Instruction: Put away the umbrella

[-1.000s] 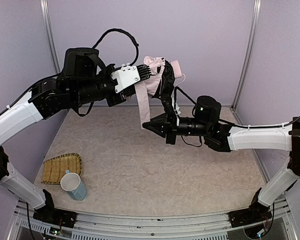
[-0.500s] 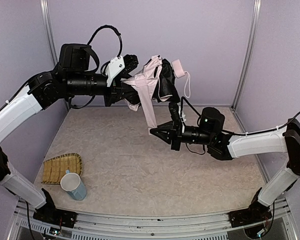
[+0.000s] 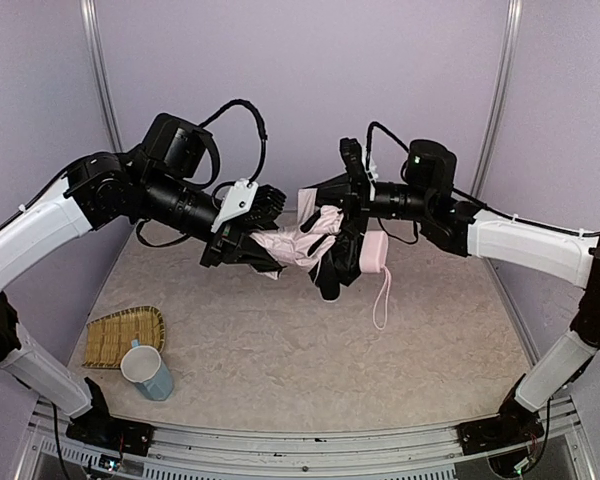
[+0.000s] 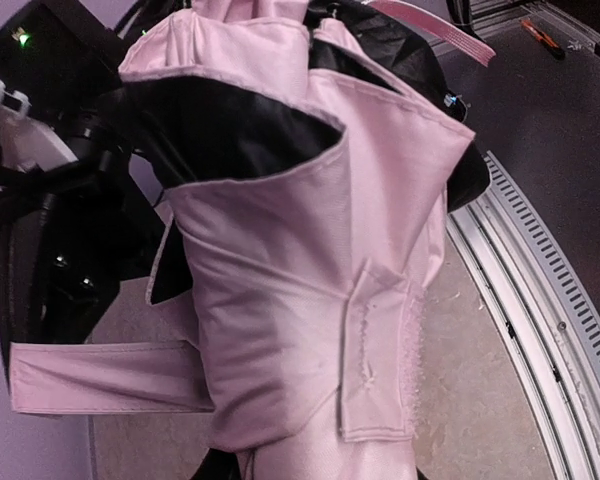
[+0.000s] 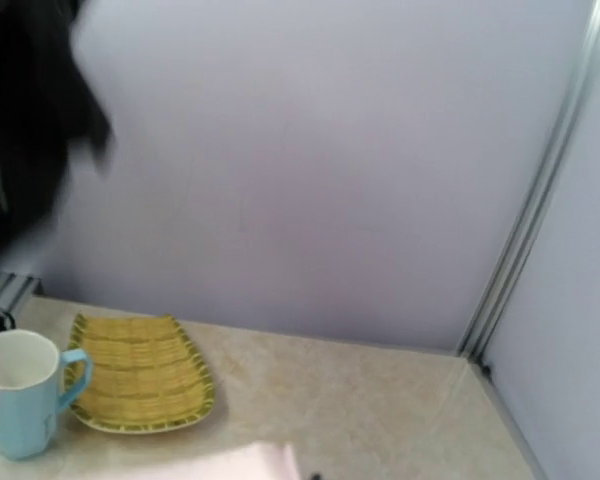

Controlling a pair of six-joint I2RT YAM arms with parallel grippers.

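The umbrella point(image 3: 298, 240) hangs folded in the air above the middle of the table, pale pink outside with black lining. My left gripper point(image 3: 265, 240) is shut on its left end; in the left wrist view the fabric point(image 4: 300, 300) fills the frame and hides the fingers. The pink closure strap point(image 4: 100, 377) runs taut from the bundle toward my right gripper point(image 3: 330, 200), which sits at the umbrella's upper right and appears shut on it. The pink handle point(image 3: 373, 253) hangs below the right gripper, its cord loop point(image 3: 383, 300) dangling.
A woven yellow tray point(image 3: 125, 335) lies at the front left, and shows in the right wrist view point(image 5: 140, 375). A light blue mug point(image 3: 148, 372) stands at its near corner, also in the right wrist view point(image 5: 20, 395). Lilac walls close the back and sides.
The umbrella has come down from high at the back. My right gripper swung from below it up to its upper right, drawing the strap around. The handle now hangs downward.
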